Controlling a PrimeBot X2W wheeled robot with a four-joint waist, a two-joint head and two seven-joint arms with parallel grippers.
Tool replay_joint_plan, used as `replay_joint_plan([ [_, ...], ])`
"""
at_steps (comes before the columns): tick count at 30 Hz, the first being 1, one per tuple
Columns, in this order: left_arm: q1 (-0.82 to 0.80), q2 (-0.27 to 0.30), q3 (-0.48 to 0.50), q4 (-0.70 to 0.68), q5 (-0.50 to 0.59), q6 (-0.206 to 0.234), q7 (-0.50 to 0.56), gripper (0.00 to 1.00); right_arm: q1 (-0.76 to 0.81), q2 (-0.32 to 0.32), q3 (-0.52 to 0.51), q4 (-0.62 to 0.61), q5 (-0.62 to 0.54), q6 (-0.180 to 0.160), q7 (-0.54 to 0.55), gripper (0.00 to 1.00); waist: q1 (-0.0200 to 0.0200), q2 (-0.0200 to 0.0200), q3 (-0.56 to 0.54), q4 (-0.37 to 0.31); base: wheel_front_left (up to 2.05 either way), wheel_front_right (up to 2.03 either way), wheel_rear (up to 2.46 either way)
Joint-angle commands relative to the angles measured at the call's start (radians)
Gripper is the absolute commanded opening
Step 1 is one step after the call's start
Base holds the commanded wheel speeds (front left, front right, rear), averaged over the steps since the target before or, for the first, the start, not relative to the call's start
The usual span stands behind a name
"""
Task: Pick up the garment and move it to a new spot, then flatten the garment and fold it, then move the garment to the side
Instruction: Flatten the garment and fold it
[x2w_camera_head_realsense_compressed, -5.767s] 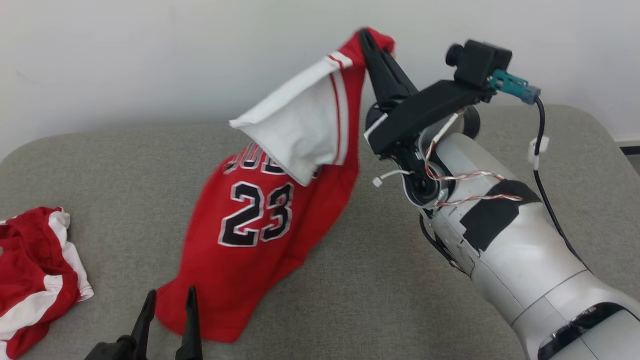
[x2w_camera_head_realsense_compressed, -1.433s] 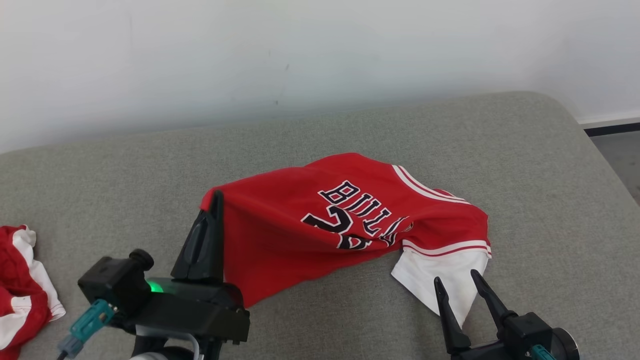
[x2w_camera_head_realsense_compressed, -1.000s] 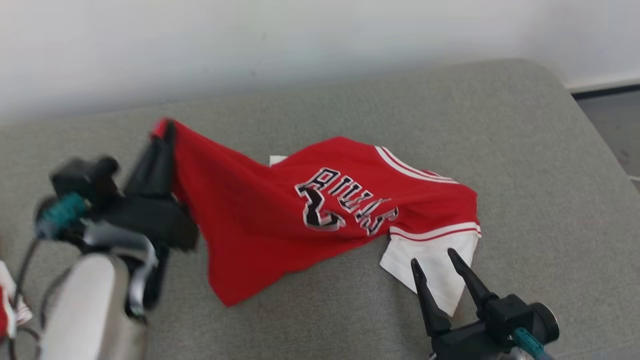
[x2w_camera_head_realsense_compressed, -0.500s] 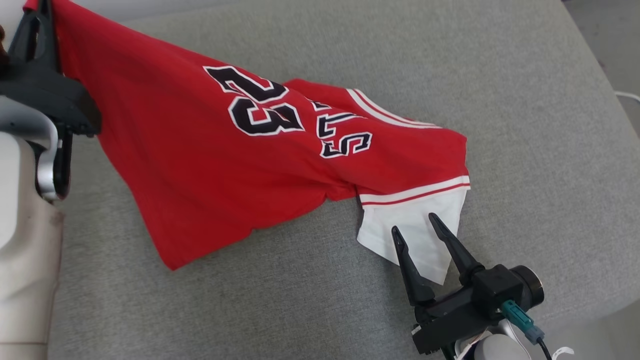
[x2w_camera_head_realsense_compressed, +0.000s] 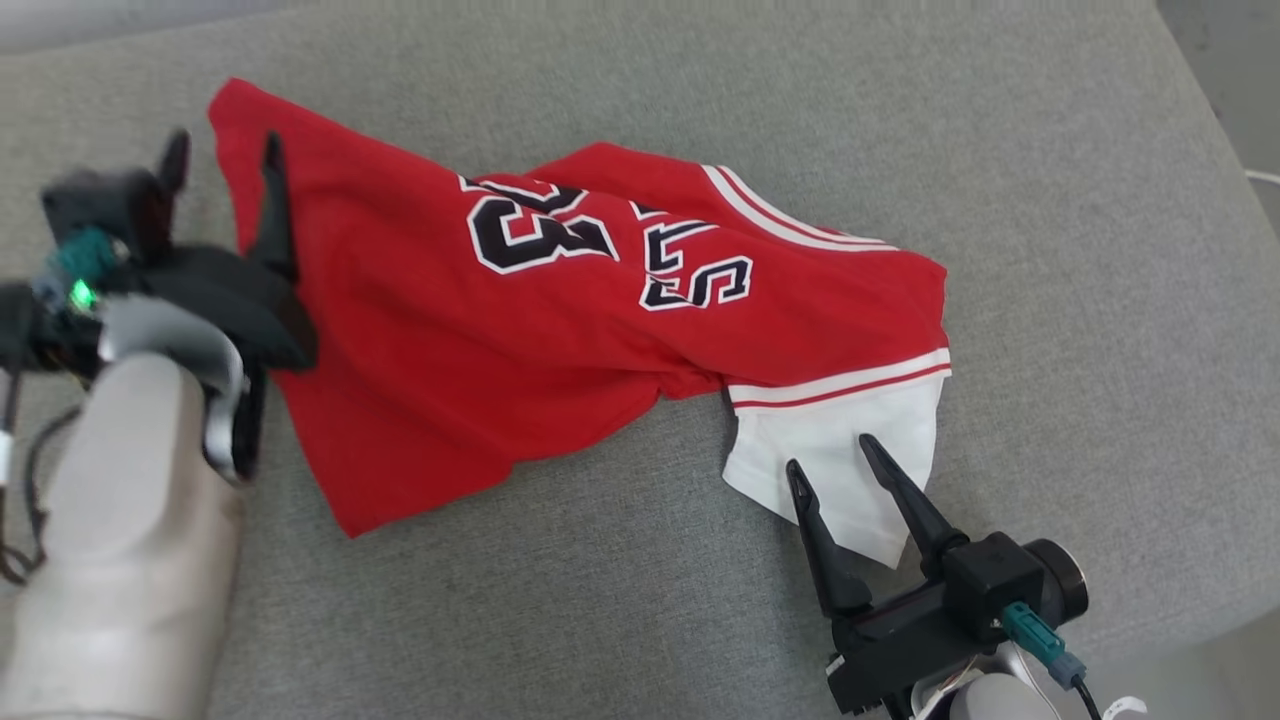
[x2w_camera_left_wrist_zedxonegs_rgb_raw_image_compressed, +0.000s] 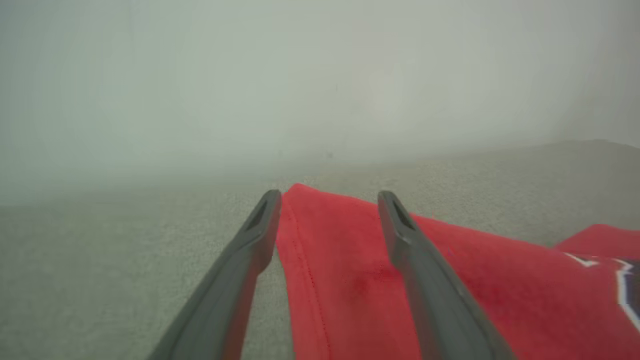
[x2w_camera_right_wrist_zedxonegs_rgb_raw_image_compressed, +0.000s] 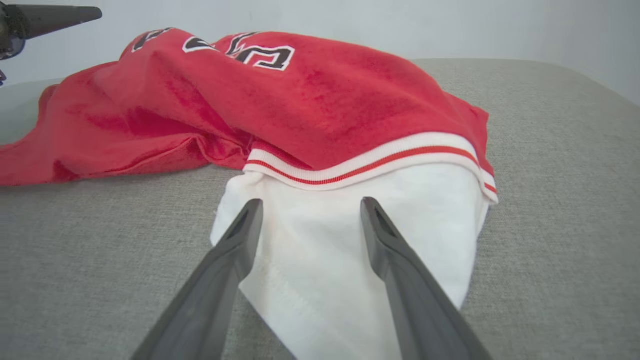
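Now the red jersey (x2w_camera_head_realsense_compressed: 560, 330) with black numerals and a white sleeve (x2w_camera_head_realsense_compressed: 840, 420) lies rumpled across the middle of the grey fabric cushion (x2w_camera_head_realsense_compressed: 1050, 200). The left gripper (x2w_camera_left_wrist_zedxonegs_rgb_raw_image_compressed: 330, 195) has its fingers spread, straddling the jersey's far-left hem corner. The right gripper (x2w_camera_right_wrist_zedxonegs_rgb_raw_image_compressed: 311, 201), also spread, straddles the white sleeve and holds nothing. Flattening likely goes best if each closes low on its edge and both draw apart, smoothing the bunched fold near the middle. Count: one jersey, one cushion, two grippers.

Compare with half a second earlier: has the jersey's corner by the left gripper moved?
Yes. The jersey's corner has dropped down onto the grey cushion, and the left gripper, now open, straddles it.
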Motion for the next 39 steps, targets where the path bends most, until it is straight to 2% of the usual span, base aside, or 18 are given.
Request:
replay_joint_plan([
  [1, 0.059, -0.02, 0.006, 0.008, -0.024, -0.002, -0.016, 1.0, 0.02, 0.0, -0.006, 0.007, 0.006, -0.003, -0.004, 1.0, -0.0001, -0.0002, -0.09, 0.059, 0.0, 0.0, 0.0],
  [7, 0.195, -0.068, 0.001, -0.007, -0.062, -0.006, -0.019, 1.0, 0.055, 0.0, -0.026, 0.021, 0.007, -0.003, -0.005, 1.0, -0.0001, -0.0002, -0.178, 0.094, 0.0, 0.0, 0.0],
  [13, 0.368, -0.113, -0.032, -0.075, -0.089, -0.015, 0.056, 1.0, 0.099, 0.0, -0.048, 0.034, 0.014, -0.003, -0.005, 1.0, -0.0001, -0.0002, -0.253, 0.122, 0.0, 0.0, 0.0],
  [21, 0.536, -0.134, -0.079, -0.209, -0.107, 0.015, 0.18, 1.0, 0.128, 0.0, -0.042, 0.033, 0.027, -0.003, -0.005, 1.0, -0.0001, -0.0002, -0.287, 0.122, 0.0, 0.0, 0.0],
  [28, 0.562, -0.13, -0.095, -0.232, -0.096, 0.051, 0.238, 1.0, 0.12, 0.0, -0.033, 0.027, 0.028, -0.003, -0.005, 1.0, -0.0001, -0.0002, -0.271, 0.097, 0.0, 0.0, 0.0],
  [36, 0.534, -0.122, -0.107, -0.189, -0.09, 0.062, 0.248, 1.0, 0.114, 0.0, -0.035, 0.022, 0.022, -0.003, -0.005, 1.0, -0.0001, -0.0002, -0.251, 0.071, 0.0, 0.0, 0.0],
  [37, 0.531, -0.123, -0.109, -0.189, -0.089, 0.059, 0.24, 0.86, 0.114, 0.0, -0.036, 0.021, 0.022, -0.003, -0.005, 1.0, -0.0001, -0.0002, -0.25, 0.07, 0.0, 0.0, 0.0],
  [38, 0.526, -0.123, -0.11, -0.191, -0.089, 0.055, 0.227, 0.42, 0.113, 0.0, -0.038, 0.021, 0.022, -0.003, -0.005, 1.0, -0.0001, -0.0002, -0.248, 0.069, 0.0, 0.0, 0.0],
  [39, 0.524, -0.122, -0.111, -0.195, -0.087, 0.054, 0.212, 0.03, 0.113, 0.0, -0.039, 0.02, 0.022, -0.003, -0.005, 1.0, -0.0001, -0.0002, -0.247, 0.069, 0.0, 0.0, 0.0],
])
